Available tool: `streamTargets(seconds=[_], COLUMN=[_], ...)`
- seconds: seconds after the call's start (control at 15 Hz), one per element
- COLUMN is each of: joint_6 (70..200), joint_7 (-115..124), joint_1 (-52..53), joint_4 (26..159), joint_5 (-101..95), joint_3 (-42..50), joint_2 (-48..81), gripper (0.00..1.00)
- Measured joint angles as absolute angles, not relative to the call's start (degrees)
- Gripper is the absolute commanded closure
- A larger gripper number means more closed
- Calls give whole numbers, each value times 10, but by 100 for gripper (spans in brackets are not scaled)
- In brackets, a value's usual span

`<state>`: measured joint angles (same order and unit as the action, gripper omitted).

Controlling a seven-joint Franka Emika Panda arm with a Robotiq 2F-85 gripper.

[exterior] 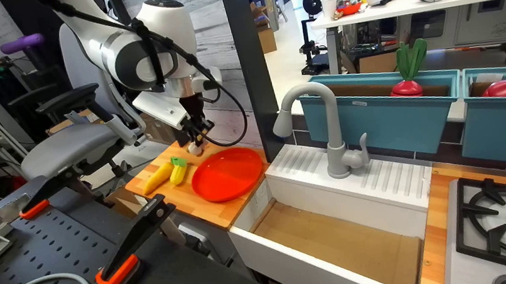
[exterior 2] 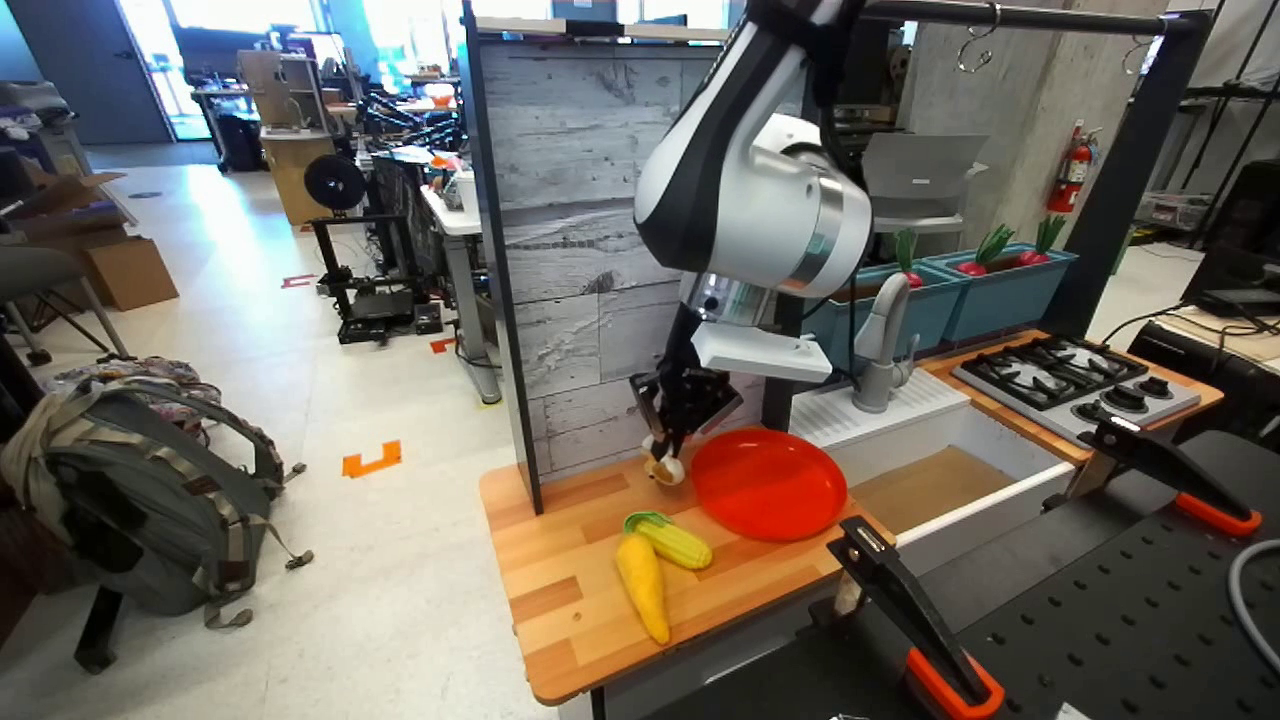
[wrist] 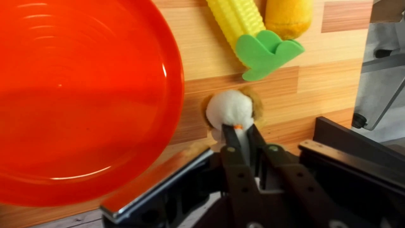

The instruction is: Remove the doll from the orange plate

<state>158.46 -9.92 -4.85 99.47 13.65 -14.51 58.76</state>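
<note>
Plate (wrist: pixel 95 126), orange: left of the fingers (wrist: pixel 230 136) in the wrist view. Doll (wrist: pixel 229 106), white and tan: clamped between the fingers at their tips, off the plate; whether touching the table (wrist: pixel 329 76) cannot be told. Toy corn (wrist: pixel 235 19), then yellow toy (wrist: pixel 288 19): beyond the fingers, toward the right. Step, as judged: removal done, set-down likely current; next move calls for settling the doll, then parting the fingers. Arm (exterior 2: pixel 770 230), in both exterior views: angled down from above, fingers low, pointing roughly downward.
</note>
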Motion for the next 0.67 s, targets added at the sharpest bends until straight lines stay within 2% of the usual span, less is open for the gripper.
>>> streamTargets(seconds=[0.07,0.13,0.27,0.67], joint_6=[1584,1584,1584,1580], joint_7=[-99,-99,-97,-91], joint_1=[-47,-44,-39,-31], joint_4=[992,989,983,975], joint_5=[136,136,136,132], joint_3=[-143,-140,-136,-132], joint_2=[591,593,600,608], gripper=[61,60,49,5])
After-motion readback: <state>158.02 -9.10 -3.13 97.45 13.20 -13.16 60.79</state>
